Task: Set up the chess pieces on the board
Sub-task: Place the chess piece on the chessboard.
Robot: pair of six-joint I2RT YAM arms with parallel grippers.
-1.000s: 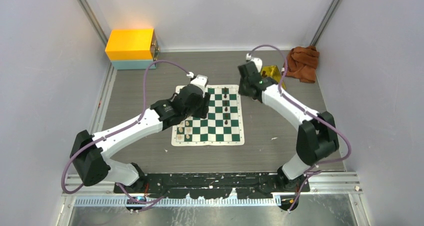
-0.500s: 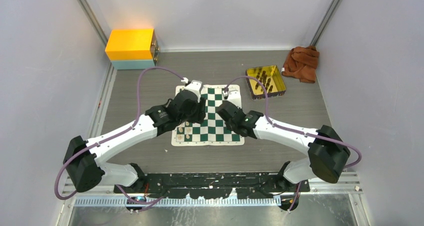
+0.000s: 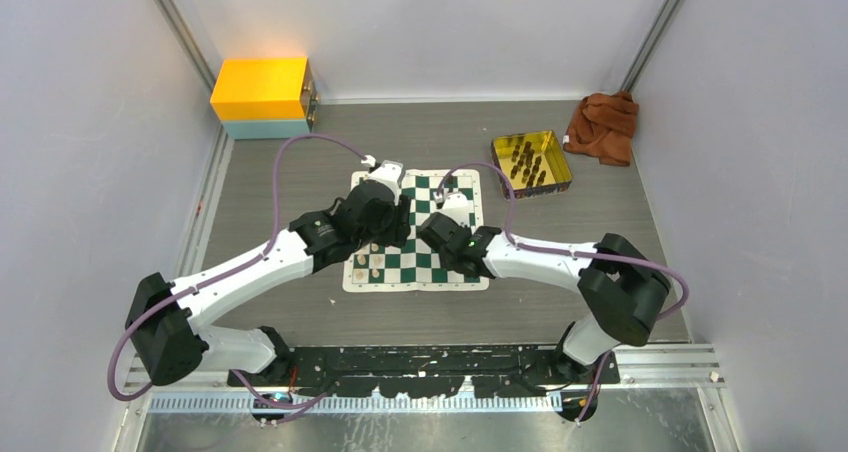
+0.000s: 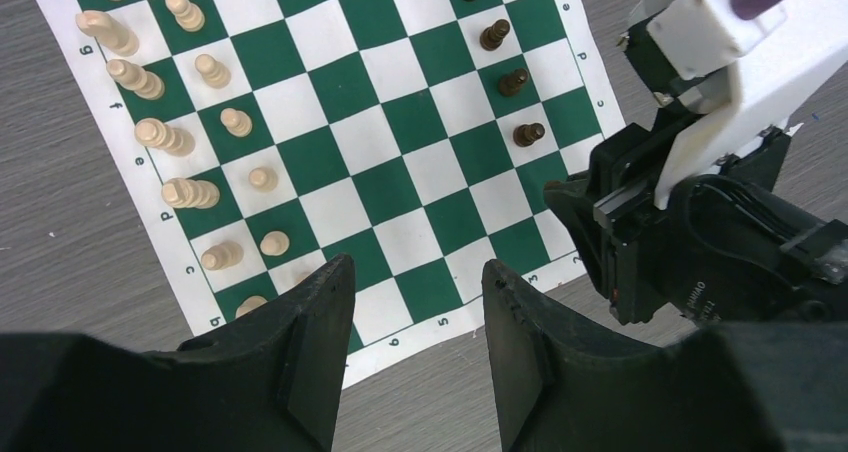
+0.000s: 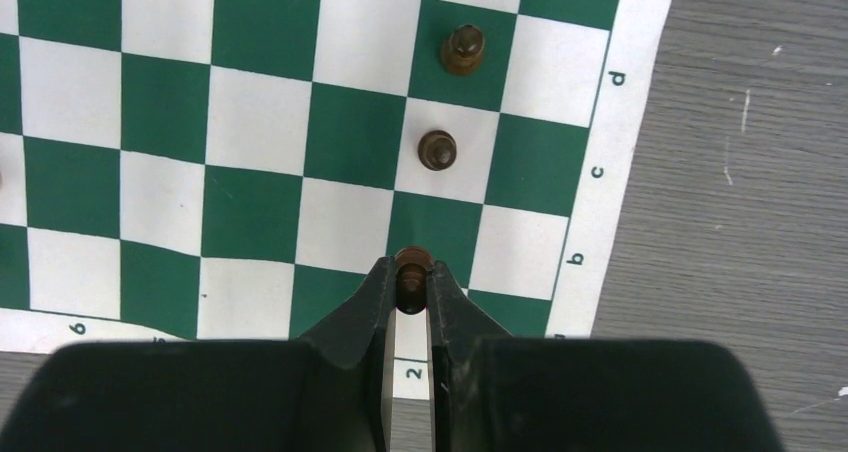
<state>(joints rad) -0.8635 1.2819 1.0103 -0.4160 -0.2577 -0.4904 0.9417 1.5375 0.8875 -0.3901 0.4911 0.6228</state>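
The green and white board (image 3: 425,262) lies mid-table. Cream pieces (image 4: 160,137) stand in two rows on its left side. Several dark pieces (image 5: 437,150) stand in a line on its right side. My right gripper (image 5: 409,275) is shut on a dark pawn (image 5: 411,262), held over the board's near right corner by the b file. My left gripper (image 4: 415,277) is open and empty above the board's near edge; its fingers (image 4: 320,302) hide part of the near cream pieces. The right arm's wrist (image 4: 700,222) shows close beside it.
A gold tray (image 3: 531,163) with several dark pieces stands at the back right. An orange-brown cloth (image 3: 603,127) lies beyond it. A yellow and blue box (image 3: 262,96) stands at the back left. Purple cables arch over both arms.
My right arm swung from the gold tray to the board's near right side with a dark pawn in its jaws. My left arm drew back slightly toward the board's near left.
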